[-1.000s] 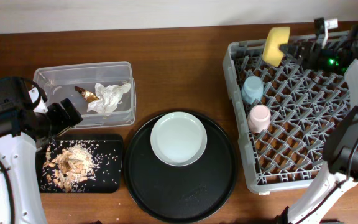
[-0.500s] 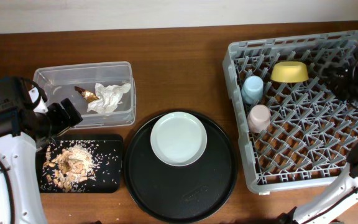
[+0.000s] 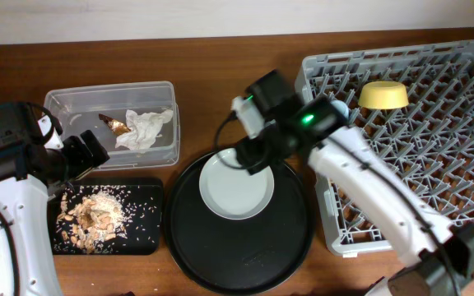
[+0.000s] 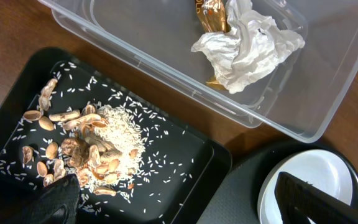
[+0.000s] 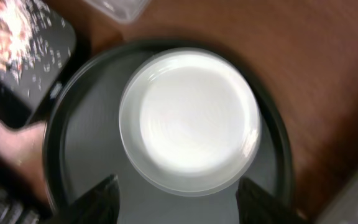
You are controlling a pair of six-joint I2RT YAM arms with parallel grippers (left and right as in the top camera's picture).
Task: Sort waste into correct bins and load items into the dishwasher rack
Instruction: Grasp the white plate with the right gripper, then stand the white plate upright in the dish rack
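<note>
Right pincer (image 5: 182, 202): fingers a little over half open, holding nothing, poised above the pale grey-white plate (image 5: 191, 121). The plate lies flat and face up, just ahead of and between the two fingertips in the wrist view. Being round, it has no long axis and no heading to report. It sits off-centre on the round black tray (image 5: 82, 155), and I see a bare ring of tray all round it, widest on the near side by the fingers. From overhead, this pincer (image 3: 252, 158) overlaps the plate's far rim. The dishwasher rack (image 3: 434, 164) stands to its right, with only a narrow strip of wood between tray and rack. The yellow bowl (image 3: 383, 94) rests in the rack's far rows. Left pincer (image 4: 188, 205): fingers wide apart and also empty, above the shallow black tray (image 4: 191, 155), with the food scraps (image 4: 92, 152) heaped near its left finger. Beyond it, the clear tub (image 4: 303, 124) holds the crumpled napkin (image 4: 247, 50) and the foil wrapper (image 4: 211, 14), which touch each other.
</note>
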